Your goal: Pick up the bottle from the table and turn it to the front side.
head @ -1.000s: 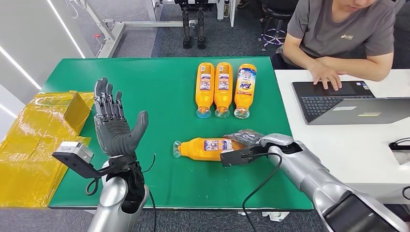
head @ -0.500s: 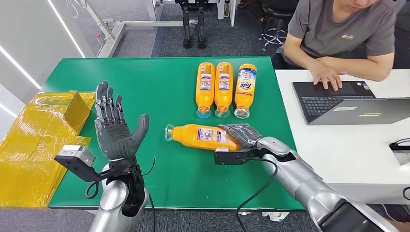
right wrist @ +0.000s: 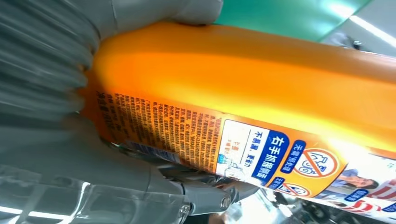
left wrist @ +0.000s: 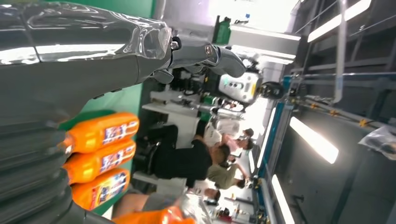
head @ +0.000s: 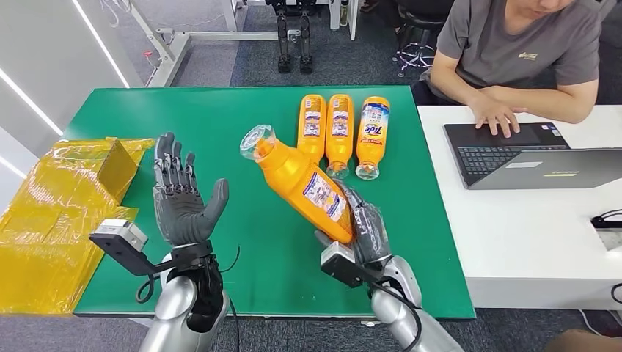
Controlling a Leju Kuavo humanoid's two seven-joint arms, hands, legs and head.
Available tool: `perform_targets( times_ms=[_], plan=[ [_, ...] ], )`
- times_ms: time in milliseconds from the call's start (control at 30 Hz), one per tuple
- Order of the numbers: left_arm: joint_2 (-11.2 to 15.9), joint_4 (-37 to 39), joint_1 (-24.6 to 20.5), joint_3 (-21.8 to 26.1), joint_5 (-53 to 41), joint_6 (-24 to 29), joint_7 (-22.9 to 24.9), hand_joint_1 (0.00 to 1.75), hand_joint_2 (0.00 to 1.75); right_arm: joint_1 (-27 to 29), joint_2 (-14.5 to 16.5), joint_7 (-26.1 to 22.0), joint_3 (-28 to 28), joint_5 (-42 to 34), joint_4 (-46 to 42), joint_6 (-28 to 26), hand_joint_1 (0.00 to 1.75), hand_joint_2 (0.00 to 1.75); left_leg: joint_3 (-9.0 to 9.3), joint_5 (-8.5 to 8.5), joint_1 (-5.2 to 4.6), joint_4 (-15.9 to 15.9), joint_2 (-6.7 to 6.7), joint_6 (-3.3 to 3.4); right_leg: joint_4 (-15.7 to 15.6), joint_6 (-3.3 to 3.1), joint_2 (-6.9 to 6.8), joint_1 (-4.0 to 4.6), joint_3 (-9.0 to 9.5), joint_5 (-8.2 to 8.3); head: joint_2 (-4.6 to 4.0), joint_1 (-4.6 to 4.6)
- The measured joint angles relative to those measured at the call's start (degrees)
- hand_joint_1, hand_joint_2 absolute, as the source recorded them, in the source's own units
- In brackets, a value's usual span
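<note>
You will find the right robot hand (head: 364, 231) clamped around the base end of the orange bottle (head: 301, 180); the bottle is lifted off the green counter (head: 220, 125) and tilted, its clear cap end pointing up and away toward the counter's far-left, its back label of small print facing up; in the right wrist view the same bottle (right wrist: 243, 93) shows smooth glossy plastic with a printed warning label, pressed between the ribbed grey palm and thumb. Your left robot hand (head: 180, 198) stands upright near the counter's front-left, palm open, dark fingers spread apart, holding nothing; it is well apart from the bottle. Three more orange bottles (head: 341, 136) lie side by side at the far side of the counter, caps toward you, just beyond the raised cap end; the rightmost shows its front label. The counter surface is flat, matte green; bare green lies between the two hands and along the front edge. Crinkled yellow wrapped packages (head: 59, 213) overlap the counter's left edge; a white desk (head: 528, 220) with a laptop (head: 513, 154) abuts its right edge, where a person (head: 513, 59) sits.
</note>
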Motion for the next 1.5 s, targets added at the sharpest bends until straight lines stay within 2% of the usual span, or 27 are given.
perform_targets(
  times_ms=[233,400,567,1000,1500],
  plan=[
    [-0.8,5.2,-2.0,-0.3,3.3,-3.8,0.0,0.00,1.75,3.4,1.0,-1.1,-0.2,1.3,-3.5,-0.8,1.75,1.75,0.00,0.01,0.00,0.0,0.01,0.01,0.0,0.00,0.00,-0.01,-0.01,0.02,0.00,-0.01],
    [-1.1,8.6,-3.8,-3.0,6.7,-8.9,0.0,0.00,1.75,3.8,1.7,-1.4,-0.2,-0.5,-4.1,0.3,1.75,1.75,0.00,0.01,0.00,0.0,0.03,0.01,0.0,-0.01,0.02,-0.01,-0.01,0.03,0.00,-0.01],
    [-1.2,9.8,-4.6,-4.9,7.2,-10.1,0.0,0.00,1.75,4.2,2.2,-0.8,-0.2,-0.9,-4.1,2.2,1.75,1.75,-0.01,0.01,0.00,0.0,0.02,0.01,0.0,-0.01,0.02,-0.01,-0.02,0.02,0.00,-0.01],
    [-1.6,10.1,-5.2,-6.5,5.5,-10.2,0.0,0.00,1.75,4.9,3.3,4.5,-0.2,1.7,-4.1,7.8,1.75,1.75,-0.02,0.01,0.00,0.0,0.03,0.01,0.0,-0.01,0.02,-0.01,-0.02,0.02,0.00,-0.01],
    [-1.6,11.8,-6.1,-6.5,5.0,-9.1,0.9,0.00,1.75,3.2,3.9,4.2,-0.1,3.5,-2.4,15.0,1.75,1.75,-0.03,0.01,0.00,0.0,0.02,0.01,0.0,-0.01,0.02,-0.01,-0.02,0.02,0.00,-0.01]
  ],
)
